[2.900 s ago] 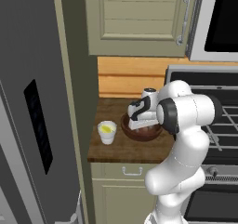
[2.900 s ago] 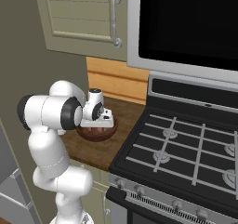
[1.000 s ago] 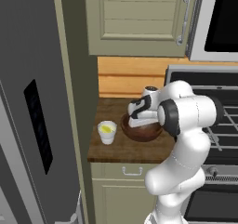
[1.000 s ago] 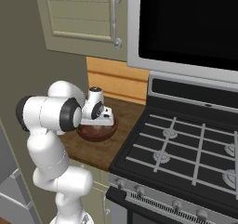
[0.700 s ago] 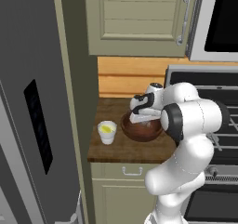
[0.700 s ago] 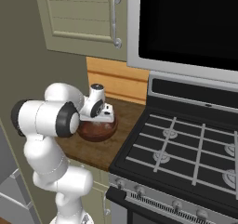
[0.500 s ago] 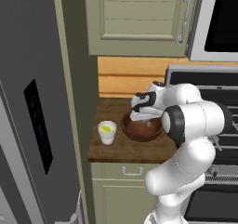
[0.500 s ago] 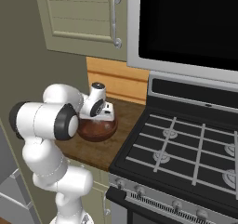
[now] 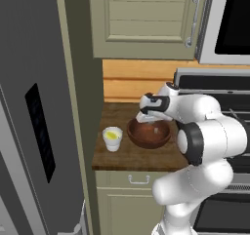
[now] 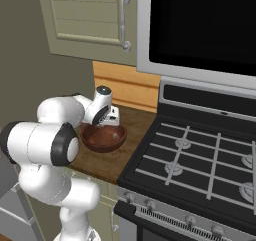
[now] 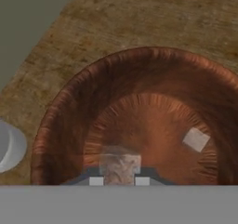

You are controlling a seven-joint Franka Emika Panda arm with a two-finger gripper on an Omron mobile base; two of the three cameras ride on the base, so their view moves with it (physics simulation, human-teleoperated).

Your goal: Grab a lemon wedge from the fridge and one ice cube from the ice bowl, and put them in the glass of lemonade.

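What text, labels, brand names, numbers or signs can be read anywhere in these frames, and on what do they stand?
None: no readable text shows in any view.
The fridge bears a dark panel with no lettering.
The stove knobs carry no legible marks.
The ice bowl, the glass of lemonade and the cabinet door are plain.

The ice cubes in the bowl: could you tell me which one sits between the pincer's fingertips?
The ice cube at the bottom edge of the hand view, between the two fingertips. The other ice cube lies apart, off to the right on the ice bowl's floor.
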